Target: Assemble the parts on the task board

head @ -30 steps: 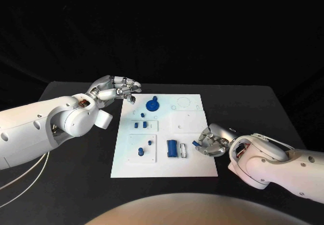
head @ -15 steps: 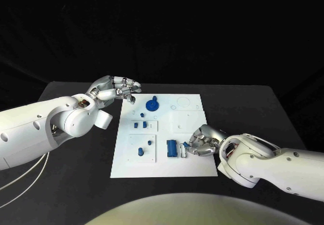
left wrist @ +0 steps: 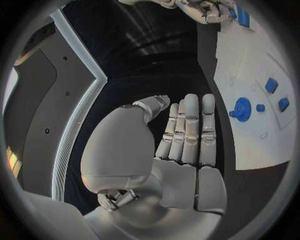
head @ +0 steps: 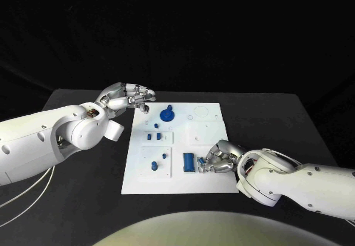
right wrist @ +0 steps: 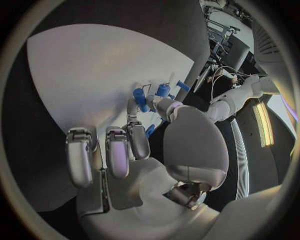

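The white task board (head: pixel 209 180) lies in the middle of the black table. A blue round part (head: pixel 168 114) stands at its far end, and small blue parts (head: pixel 154 137) sit in the left-hand recesses. A blue block (head: pixel 189 162) stands near the board's front. My right hand (head: pixel 220 158) is over the board just right of that block, fingers curled, and seems to pinch a small blue part (right wrist: pixel 150 130) at its fingertips. My left hand (head: pixel 126 97) hovers off the board's far left corner and holds nothing; its fingers (left wrist: pixel 190 131) lie side by side.
The left wrist view has the board (left wrist: pixel 256 145) with the blue round part (left wrist: pixel 242 108), and my right hand (left wrist: pixel 209 10) beyond it. The table's (head: pixel 281 118) bare black top runs along both sides of the board.
My right hand has slid left across the board toward the blue block, bringing a small blue piece with its fingertips. The left hand has stayed where it was.
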### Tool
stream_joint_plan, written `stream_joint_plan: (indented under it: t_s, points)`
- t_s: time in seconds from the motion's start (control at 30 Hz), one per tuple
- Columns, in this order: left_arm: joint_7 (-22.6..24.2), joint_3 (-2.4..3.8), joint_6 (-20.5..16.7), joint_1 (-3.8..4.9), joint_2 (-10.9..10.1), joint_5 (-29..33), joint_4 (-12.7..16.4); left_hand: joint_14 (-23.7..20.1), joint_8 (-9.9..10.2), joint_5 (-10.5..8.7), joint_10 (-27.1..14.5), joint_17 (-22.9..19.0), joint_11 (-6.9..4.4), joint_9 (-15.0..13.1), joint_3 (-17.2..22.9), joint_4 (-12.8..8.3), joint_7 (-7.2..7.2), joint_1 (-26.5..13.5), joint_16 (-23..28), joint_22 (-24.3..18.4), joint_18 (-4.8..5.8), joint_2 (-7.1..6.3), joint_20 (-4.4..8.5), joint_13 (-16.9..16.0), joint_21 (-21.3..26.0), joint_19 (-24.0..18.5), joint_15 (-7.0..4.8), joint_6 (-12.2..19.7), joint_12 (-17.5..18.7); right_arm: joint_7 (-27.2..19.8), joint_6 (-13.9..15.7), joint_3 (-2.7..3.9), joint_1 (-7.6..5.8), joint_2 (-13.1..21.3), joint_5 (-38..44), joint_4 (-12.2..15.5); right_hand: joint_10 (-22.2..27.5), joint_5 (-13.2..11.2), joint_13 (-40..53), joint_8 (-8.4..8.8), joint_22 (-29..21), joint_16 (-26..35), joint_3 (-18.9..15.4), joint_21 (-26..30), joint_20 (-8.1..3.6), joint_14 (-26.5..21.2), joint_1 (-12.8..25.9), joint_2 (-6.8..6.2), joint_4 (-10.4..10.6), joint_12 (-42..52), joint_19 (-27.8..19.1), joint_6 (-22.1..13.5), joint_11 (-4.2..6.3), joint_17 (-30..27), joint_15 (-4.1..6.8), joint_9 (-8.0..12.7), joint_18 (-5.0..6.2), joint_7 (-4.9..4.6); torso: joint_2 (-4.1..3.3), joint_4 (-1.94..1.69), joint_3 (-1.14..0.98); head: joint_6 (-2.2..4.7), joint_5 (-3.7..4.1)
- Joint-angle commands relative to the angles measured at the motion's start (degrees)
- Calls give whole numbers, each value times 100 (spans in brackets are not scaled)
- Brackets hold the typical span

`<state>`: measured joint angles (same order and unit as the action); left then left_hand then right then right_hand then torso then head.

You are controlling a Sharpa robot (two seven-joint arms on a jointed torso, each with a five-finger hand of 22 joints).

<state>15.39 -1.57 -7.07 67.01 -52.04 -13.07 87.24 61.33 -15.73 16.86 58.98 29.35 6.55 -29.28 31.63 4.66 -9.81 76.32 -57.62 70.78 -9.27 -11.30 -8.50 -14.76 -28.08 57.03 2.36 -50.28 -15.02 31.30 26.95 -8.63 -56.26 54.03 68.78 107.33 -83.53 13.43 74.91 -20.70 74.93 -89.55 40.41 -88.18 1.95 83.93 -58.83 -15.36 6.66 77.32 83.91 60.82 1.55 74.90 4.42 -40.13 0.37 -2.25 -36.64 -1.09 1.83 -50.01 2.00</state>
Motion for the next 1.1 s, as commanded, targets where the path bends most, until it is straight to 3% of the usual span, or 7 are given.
stream_joint_plan:
  t_s: [0.03, 0.63, 0.8, 1.1]
  points:
    - [38, 4, 88, 2, 9, 32, 17, -39, -37, 20, -17, -9, 0, -9, 0, -23, 10, 24, 38, 7, -99, 40, 0, 5, 22, 42, 12, 33, -35, -13, -130, -1, 9, -26, 13, 0, -65, -48, 676, 31, 1454, -21, -44, -4, -41, 595, 105, -1, 8, 26, 533, 50, 10, 1457, 50, 8, 2, -10, -1, 3, -1, 1, 3]
    - [31, 4, 87, 2, 1, 32, 16, -40, -45, 23, -19, -9, 2, -9, -2, -27, 7, 20, 37, 19, -99, 42, 1, 8, 26, 43, 12, 35, -41, -49, -74, 0, 11, -100, 80, -35, -75, -513, 690, 108, 1453, -21, -432, 2, -41, 595, 453, 16, 262, 36, 531, 119, 7, 1457, 48, 60, 4, -11, 0, -2, 5, 1, 10]
    - [32, 4, 87, 2, 4, 32, 12, -40, -45, 23, -19, -9, 2, -9, -2, -27, 7, 20, 37, 19, -99, 42, 1, 8, 26, 43, 12, 35, -41, -62, -80, 1, 11, -103, 81, -36, -70, -971, 686, 156, 1448, -17, -834, 18, -34, 593, 485, 58, 477, 22, 524, 149, 0, 1448, 43, 89, 7, -16, 0, 0, 0, 1, 6]
    - [32, 4, 84, 2, 4, 32, 9, -40, -45, 23, -19, -9, 2, -9, -2, -27, 7, 20, 37, 19, -99, 42, 1, 8, 26, 43, 12, 35, -41, -130, -124, 1, 11, -62, 76, -10, -71, -997, 688, 174, 1448, -17, -1005, 18, -35, 593, 388, 97, 565, 22, 525, 159, 4, 1447, 44, 96, 7, -11, 3, 3, -2, 1, 1]
